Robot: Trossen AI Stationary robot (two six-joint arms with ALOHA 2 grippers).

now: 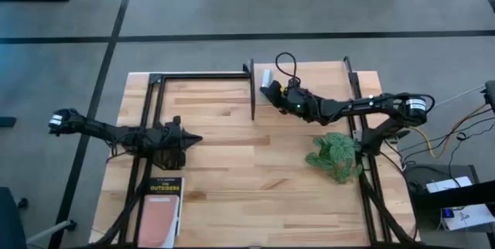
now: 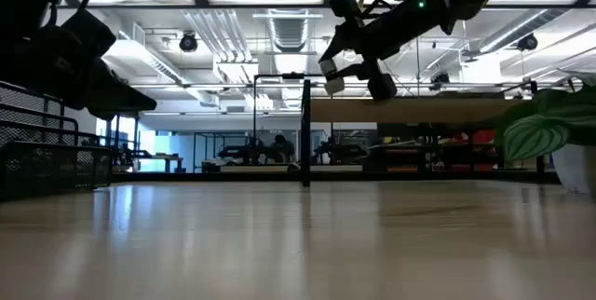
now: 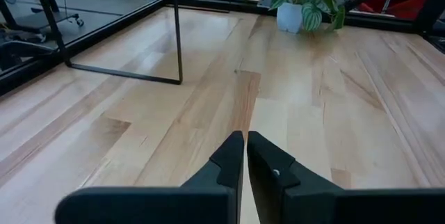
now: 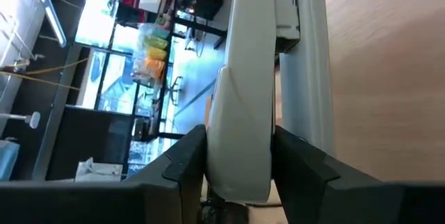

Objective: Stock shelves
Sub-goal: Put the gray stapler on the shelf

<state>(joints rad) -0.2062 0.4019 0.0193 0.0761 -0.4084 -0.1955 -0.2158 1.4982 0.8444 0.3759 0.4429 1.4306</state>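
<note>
The step in hand looks like placing an item on the shelf (image 1: 319,79), the small wood board on thin black legs that stands at the counter's (image 1: 232,172) far edge. The right gripper (image 1: 272,92) hangs over the shelf's end nearest the left arm, above the board and not touching it as the low view shows, and it is clamped on a pale slim object (image 4: 240,113) whose kind I cannot make out. In the right wrist view the object stands tall between the two fingers and reaches well past them, so only its near part is pinched. To do this well, I would carry it further in over the board and away from the black end leg (image 2: 305,132), because setting it down right at that end risks it catching the frame or tipping off the edge. Then lower it slowly until its base meets the wood, keep it square to the board, and only then part the fingers, drawing back along the line of approach so neither finger drags it over. The left gripper (image 1: 188,138) waits low over the counter, well apart from the shelf on the side away from the potted plant (image 1: 335,156), with its fingers pressed together and empty. A book (image 1: 160,209) lies further from the shelf than that gripper, at the counter's near edge, and is probably the next stock.
</note>
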